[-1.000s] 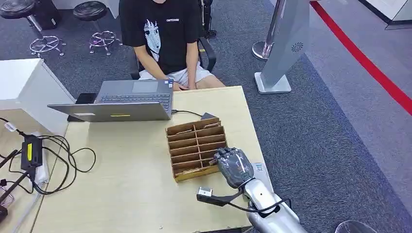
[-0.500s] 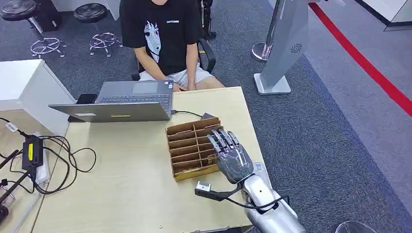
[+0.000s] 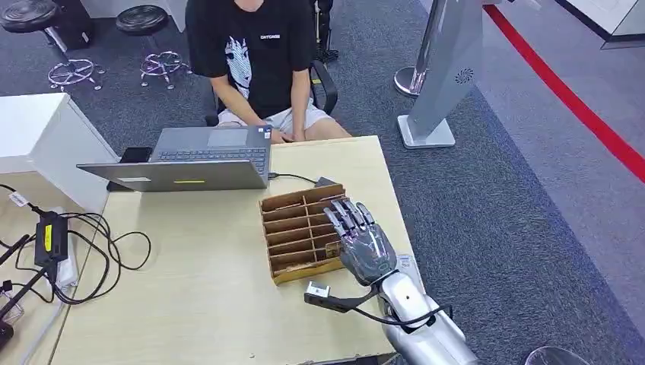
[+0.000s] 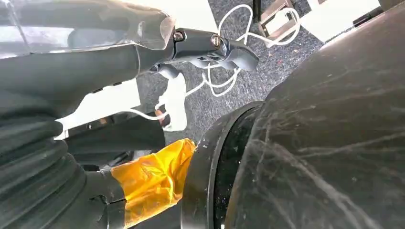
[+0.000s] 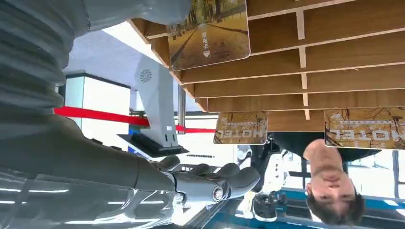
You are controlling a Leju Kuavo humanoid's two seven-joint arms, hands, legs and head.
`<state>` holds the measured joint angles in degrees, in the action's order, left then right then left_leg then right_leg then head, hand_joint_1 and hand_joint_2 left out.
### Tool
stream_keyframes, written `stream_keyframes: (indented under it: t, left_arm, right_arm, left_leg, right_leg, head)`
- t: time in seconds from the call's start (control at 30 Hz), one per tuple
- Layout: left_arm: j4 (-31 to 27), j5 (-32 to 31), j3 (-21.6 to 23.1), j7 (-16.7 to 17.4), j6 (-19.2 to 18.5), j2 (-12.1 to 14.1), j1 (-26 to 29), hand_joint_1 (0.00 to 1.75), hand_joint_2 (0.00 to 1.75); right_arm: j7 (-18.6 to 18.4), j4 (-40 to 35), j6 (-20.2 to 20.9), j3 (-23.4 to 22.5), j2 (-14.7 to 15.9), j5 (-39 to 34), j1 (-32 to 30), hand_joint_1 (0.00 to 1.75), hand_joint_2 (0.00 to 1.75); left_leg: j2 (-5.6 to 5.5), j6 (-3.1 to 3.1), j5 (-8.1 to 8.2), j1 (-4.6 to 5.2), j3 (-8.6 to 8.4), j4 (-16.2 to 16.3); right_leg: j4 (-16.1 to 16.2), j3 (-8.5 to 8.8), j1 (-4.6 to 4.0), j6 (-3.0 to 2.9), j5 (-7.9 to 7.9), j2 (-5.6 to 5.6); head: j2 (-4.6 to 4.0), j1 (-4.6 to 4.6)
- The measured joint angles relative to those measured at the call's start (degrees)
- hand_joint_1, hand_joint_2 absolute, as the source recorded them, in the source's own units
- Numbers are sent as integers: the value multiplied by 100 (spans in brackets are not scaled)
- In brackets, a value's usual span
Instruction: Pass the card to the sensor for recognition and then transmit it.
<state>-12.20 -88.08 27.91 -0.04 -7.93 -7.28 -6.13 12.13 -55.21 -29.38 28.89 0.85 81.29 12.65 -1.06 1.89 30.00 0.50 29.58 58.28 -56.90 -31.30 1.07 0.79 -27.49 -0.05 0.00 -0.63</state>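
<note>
A wooden slotted card rack (image 3: 293,228) stands on the table's right half. My right hand (image 3: 359,239) hovers over its near right slots, fingers stretched out and apart, holding nothing. In the right wrist view, hotel cards stand in the rack: one close card (image 5: 208,31) and two farther cards (image 5: 241,128) (image 5: 365,128); my right hand's fingers (image 5: 210,179) are apart from them. A small grey card sensor (image 3: 327,182) lies just beyond the rack, wired to the laptop. My left hand (image 4: 205,47) hangs beside my body with nothing in it.
A person (image 3: 258,53) sits at the table's far edge behind an open laptop (image 3: 205,156). Black cables and a power brick (image 3: 49,236) lie at the left. Bare tabletop (image 3: 205,289) stretches left of the rack. A grey kiosk stand (image 3: 445,68) is on the floor at the right.
My right hand has gone from curled over the rack's near right corner to fingers stretched out over the slots. Over the last half second it has barely moved.
</note>
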Motion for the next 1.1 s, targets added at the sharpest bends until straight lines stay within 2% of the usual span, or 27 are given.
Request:
stream_keyframes:
  t: [0.03, 0.07, 0.1, 0.13, 0.17, 0.2, 0.37, 0.63, 0.8, 0.9, 0.97, 1.1]
  left_arm:
    - [0, 0, 7, 0, 0, 0, -1, 0, 175]
    - [0, -2, 18, 0, 0, 0, -3, 0, 175]
    - [0, -2, 24, 0, 0, 0, -4, 0, 175]
    - [0, -2, 26, 0, 0, 0, -4, 0, 175]
    - [0, -2, 30, 0, 0, 0, -4, 0, 175]
    - [0, -2, 35, 0, 0, 0, -5, 0, 175]
    - [0, -2, 50, 0, 2, 2, -10, 0, 175]
    - [0, -7, 66, -2, 0, 0, -13, 0, 175]
    - [0, -9, 68, -2, 0, 0, -13, 0, 175]
    - [0, -9, 68, -2, 0, 0, -13, 0, 175]
    - [0, -11, 68, -2, 0, 0, -14, 0, 175]
    - [0, -13, 68, -2, 0, 0, -14, 0, 175]
  right_arm:
    - [2, 0, 0, -2, 0, 0, 0, 51, 175]
    - [4, 0, 2, -2, 0, 2, -1, 51, 175]
    - [7, 2, 5, -2, 0, 9, -11, 140, 175]
    - [9, 7, 7, -2, 0, 15, -28, 150, 175]
    - [11, 13, 7, -2, 0, 17, -43, 150, 175]
    - [26, 17, 7, -2, 0, 17, -59, 161, 175]
    - [85, 28, 42, -35, 2, -59, -141, 148, 175]
    - [77, -17, 46, -116, 5, -94, -183, 155, 175]
    - [74, -39, 39, -155, 11, -107, -216, 154, 175]
    - [74, -48, 33, -170, 13, -105, -224, 157, 175]
    - [61, -68, 15, -183, 13, -61, -233, 175, 175]
    - [92, -199, -13, -236, 22, -59, -242, 175, 175]
  left_leg:
    - [0, 0, 0, 0, 0, 0]
    - [0, 0, 0, 0, 0, 0]
    - [0, 0, 0, 0, 0, 0]
    - [-1, 0, 0, 0, 1, 0]
    - [-2, 0, 0, 0, 2, 0]
    - [-2, 0, 0, 0, 2, 0]
    - [-3, 0, 0, 0, 7, 0]
    - [-3, 0, 1, 0, 10, 0]
    - [-4, 0, 1, 0, 11, 0]
    - [-4, 0, 1, 0, 11, 0]
    - [-4, 0, 1, 0, 11, 0]
    - [-4, 0, 1, 0, 13, 0]
  right_leg:
    - [0, 0, 0, 0, 0, 0]
    - [0, 0, 0, 0, 0, 0]
    - [0, 0, 0, 0, 0, 0]
    - [0, 0, 0, 0, 0, -1]
    - [0, 0, 0, 0, 0, -1]
    - [0, -1, 0, 0, 0, -1]
    - [0, -5, 0, 0, 0, -2]
    - [0, -8, 0, 0, -1, -1]
    - [0, -9, 0, 1, -1, -2]
    - [0, -9, 0, 1, -1, -2]
    - [0, -9, 0, 1, -1, -2]
    - [0, -10, 0, 1, -1, -2]
  head:
    - [0, 0]
    - [0, 0]
    - [0, 0]
    - [0, 0]
    - [0, 2]
    - [0, 0]
    - [0, 2]
    - [0, 2]
    - [0, 0]
    - [0, 0]
    - [0, 0]
    - [0, 0]
